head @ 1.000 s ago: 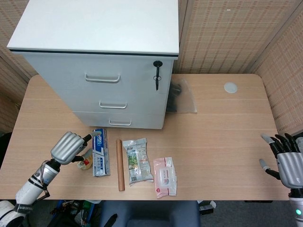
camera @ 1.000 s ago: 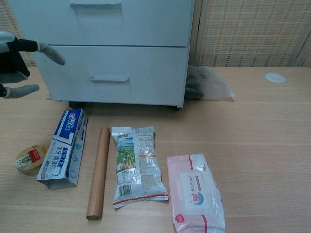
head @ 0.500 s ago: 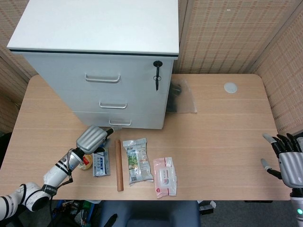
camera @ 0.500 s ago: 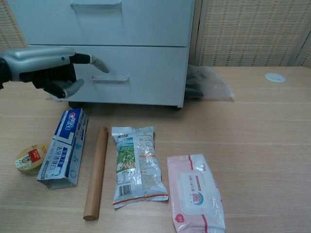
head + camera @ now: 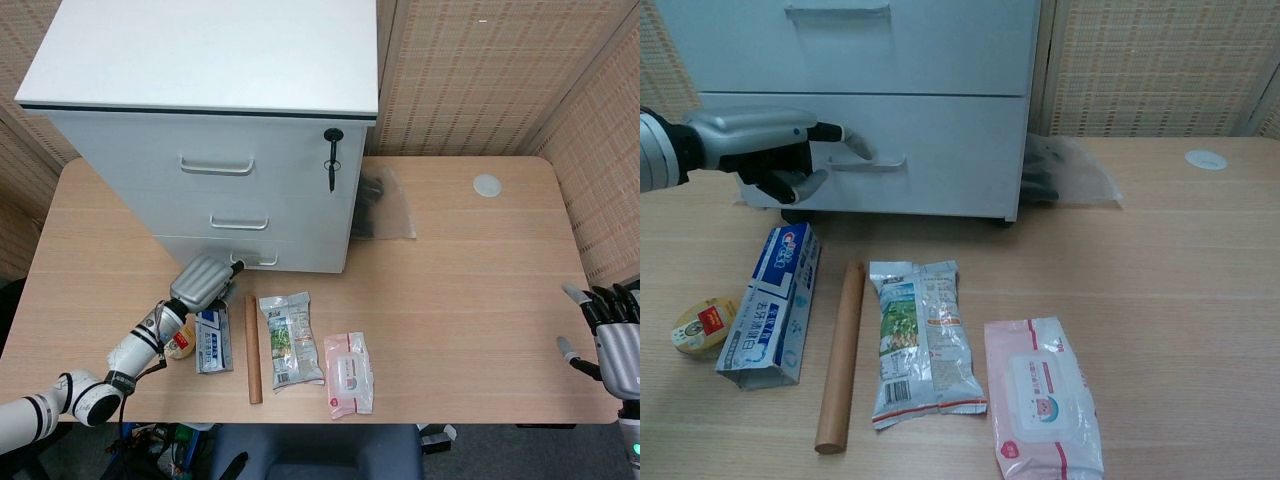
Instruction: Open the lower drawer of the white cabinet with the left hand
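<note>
Lower drawer (image 5: 880,150) of white cabinet (image 5: 215,120) closed, at surface (image 5: 460,290) level, rear left. Left hand (image 5: 770,150) at drawer front, fingertips (image 5: 855,143) at the handle (image 5: 868,162); grasp unclear. Toothpaste box (image 5: 770,305), rolling pin (image 5: 840,355), snack bag (image 5: 920,340), wipes pack (image 5: 1045,405) lie in front. Right hand (image 5: 615,340) far right, fingers spread, holding nothing.

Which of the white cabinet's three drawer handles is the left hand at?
The lowest drawer handle: the left hand has its fingertips at its left end, while the middle handle and top handle are untouched.
</note>
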Controlling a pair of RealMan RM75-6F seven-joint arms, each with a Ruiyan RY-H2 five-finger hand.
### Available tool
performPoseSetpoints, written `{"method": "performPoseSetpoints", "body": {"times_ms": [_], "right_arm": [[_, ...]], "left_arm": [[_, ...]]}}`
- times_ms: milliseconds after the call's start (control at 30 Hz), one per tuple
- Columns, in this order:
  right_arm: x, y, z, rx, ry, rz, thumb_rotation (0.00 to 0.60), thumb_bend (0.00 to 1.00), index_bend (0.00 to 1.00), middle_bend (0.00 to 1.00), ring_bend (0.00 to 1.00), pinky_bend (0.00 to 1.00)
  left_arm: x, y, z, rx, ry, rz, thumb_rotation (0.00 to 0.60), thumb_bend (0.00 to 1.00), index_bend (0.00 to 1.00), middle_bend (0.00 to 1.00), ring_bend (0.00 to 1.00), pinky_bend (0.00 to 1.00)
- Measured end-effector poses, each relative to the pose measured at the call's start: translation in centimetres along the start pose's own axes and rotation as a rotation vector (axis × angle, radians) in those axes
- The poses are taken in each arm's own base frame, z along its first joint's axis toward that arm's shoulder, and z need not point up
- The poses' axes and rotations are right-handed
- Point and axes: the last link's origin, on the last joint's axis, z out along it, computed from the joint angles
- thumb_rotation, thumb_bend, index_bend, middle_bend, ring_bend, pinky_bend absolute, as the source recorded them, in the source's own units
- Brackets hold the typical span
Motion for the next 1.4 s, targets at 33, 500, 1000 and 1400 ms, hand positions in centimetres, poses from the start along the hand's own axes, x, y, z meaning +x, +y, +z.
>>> {"method": "performPoseSetpoints", "body": {"times_ms": [33,500,1000,1400], "right_arm": [[0.0,0.0,0.0,0.001,0.000,0.000,0.600,0.26,0.17,0.26,0.15,0.08],[-0.1,-0.1,0.2,0.000,-0.004,-0.001,0.600,0.25,0.17,0.26,0.15,0.08],[-0.1,-0.3,0.2,0.004,-0.002,-0.003,0.600,0.26,0.17,0.26,0.15,0.08],[0.0,-0.3,0.3,0.006,0.000,-0.002,0.600,0.26,0.17,0.26,0.15,0.08]], "left_arm": [[0.0,-0.1,0.0,0.004,-0.001,0.002,0.600,0.65,0.16,0.96,1.00,1.00],[-0.5,-1.2,0.0,0.036,-0.024,0.011,0.600,0.65,0.18,0.96,1.00,1.00],[-0.5,-0.9,-2.0,0.018,-0.021,0.014,0.600,0.65,0.19,0.96,0.99,1.00],[-0.6,-0.2,-3.8,-0.002,-0.042,0.027,0.600,0.65,0.20,0.96,1.00,1.00]]}}
